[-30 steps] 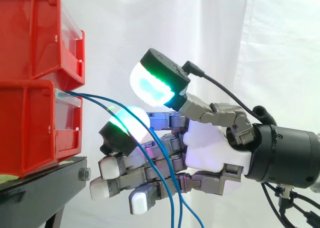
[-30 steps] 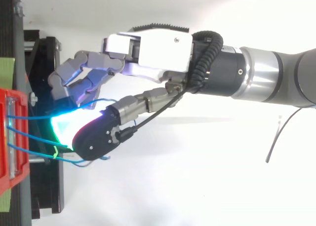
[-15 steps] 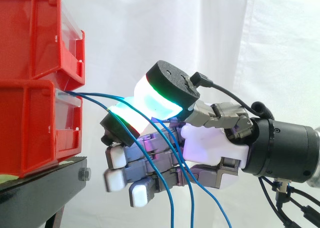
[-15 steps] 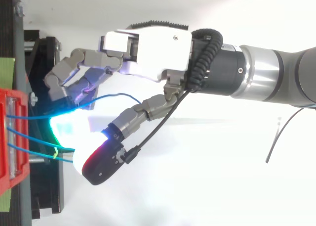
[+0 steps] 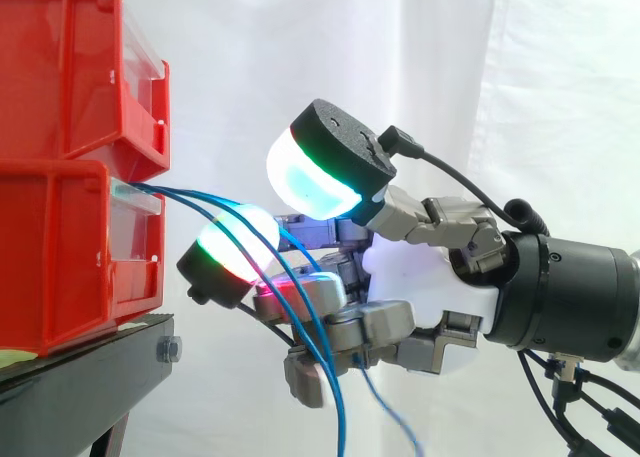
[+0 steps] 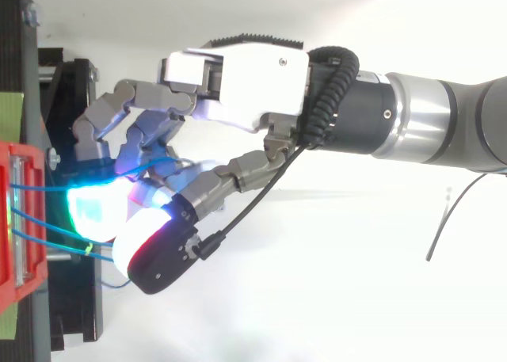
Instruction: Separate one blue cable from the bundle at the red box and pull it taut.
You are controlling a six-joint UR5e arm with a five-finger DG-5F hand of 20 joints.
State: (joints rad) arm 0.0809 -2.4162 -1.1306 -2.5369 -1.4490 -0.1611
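1. Pale grey multi-fingered robot hand [image 5: 420, 287]: lower fingers curled in around one of the thin blue cables [image 5: 195, 195]; thumb pad raised above them.
2. Left: stacked red plastic bins [image 5: 60, 247] on black metal stand [image 5: 80, 377]; cables leave the lower bin's front.
3. Middle: one strand runs into the curl, two pass in front of the fingers; all droop below the hand, slack.
4. Judgement: grasp begun; one strand parted off, nothing taut.

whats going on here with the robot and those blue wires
A robot hand is in among the blue cables that come out of the lower red bin on the black stand. The cables sag down past the hand, so none is pulled taut yet.
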